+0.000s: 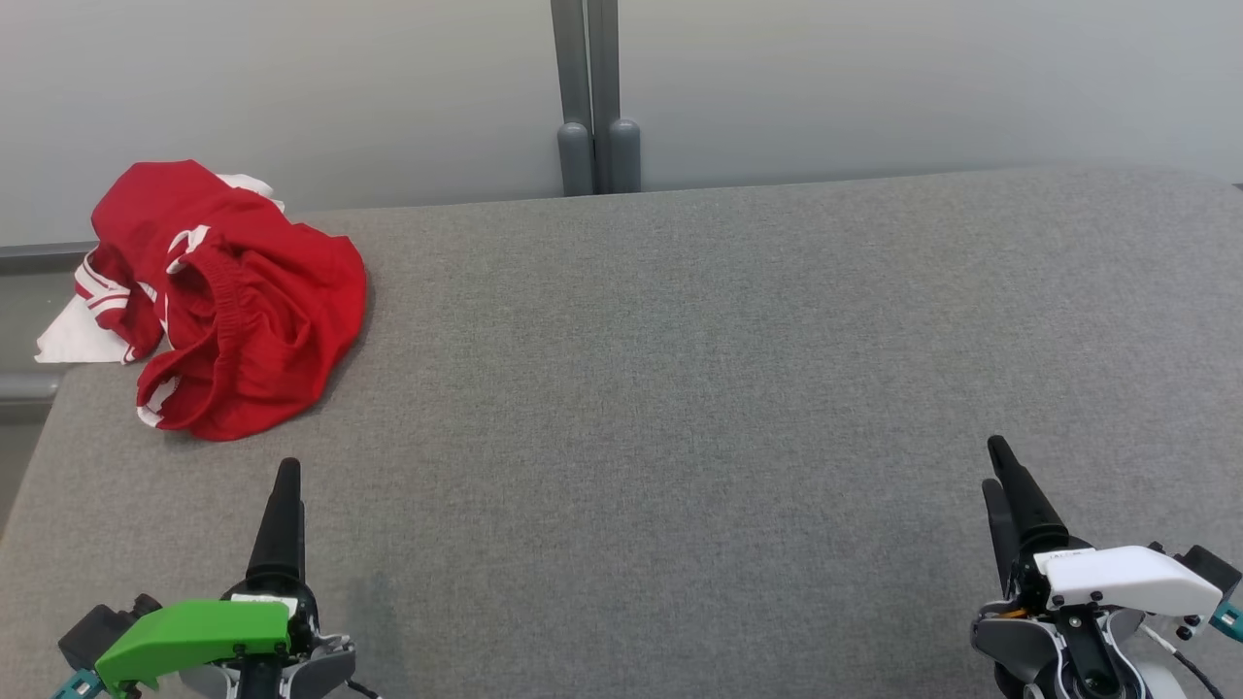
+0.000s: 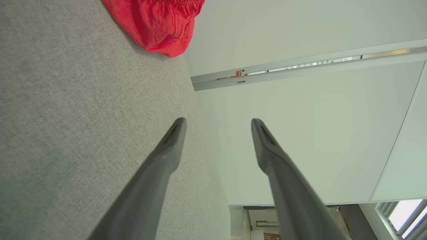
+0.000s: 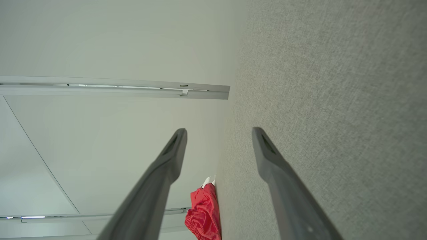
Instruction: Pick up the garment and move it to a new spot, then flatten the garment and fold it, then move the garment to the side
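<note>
- Left hand (image 1: 287, 478), dark fingers apart, hangs over the near left of the grey fabric-covered table (image 1: 680, 388).
- Right hand (image 1: 992, 464), fingers apart, over the table's near right.
- Crumpled red white-striped garment (image 1: 243, 311) lies at the table's far left corner, seemingly overhanging its edge.

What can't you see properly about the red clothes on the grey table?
Head view: the red garment lies crumpled; its own folds hide its full shape.
Head view: the white piece at its left edge may be part of it or separate; cannot tell.
Left wrist view: the top edge cuts the garment off.
Right wrist view: it looks small, cut by the bottom edge.
</note>
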Robot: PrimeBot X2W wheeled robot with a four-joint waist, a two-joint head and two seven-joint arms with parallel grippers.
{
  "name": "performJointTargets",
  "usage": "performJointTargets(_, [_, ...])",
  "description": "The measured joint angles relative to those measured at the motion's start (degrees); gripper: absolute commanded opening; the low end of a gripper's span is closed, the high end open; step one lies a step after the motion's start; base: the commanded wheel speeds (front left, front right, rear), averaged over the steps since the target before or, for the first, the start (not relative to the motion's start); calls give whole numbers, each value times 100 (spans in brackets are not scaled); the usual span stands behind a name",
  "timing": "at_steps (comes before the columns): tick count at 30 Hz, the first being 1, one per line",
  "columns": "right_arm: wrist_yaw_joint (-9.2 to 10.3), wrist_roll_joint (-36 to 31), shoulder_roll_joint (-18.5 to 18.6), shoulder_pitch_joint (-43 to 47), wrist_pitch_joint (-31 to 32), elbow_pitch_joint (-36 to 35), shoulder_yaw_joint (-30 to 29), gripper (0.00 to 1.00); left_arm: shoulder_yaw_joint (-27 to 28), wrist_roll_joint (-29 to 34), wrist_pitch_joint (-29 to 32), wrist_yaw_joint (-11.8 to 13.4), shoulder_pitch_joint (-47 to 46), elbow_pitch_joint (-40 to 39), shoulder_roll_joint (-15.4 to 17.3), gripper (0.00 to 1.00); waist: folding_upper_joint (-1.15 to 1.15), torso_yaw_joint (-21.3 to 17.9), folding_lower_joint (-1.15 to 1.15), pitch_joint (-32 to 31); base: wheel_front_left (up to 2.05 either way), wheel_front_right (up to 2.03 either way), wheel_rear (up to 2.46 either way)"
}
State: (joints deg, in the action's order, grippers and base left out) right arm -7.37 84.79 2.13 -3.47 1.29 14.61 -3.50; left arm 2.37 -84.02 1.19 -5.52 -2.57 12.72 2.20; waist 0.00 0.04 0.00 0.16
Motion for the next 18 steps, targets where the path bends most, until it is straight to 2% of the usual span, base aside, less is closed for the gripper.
performJointTargets(18, [0,-2047,15,65,-397,-564,158,100,-269,1954,-389,303,87,-435,4,100,0,9,0,1,0,0,0])
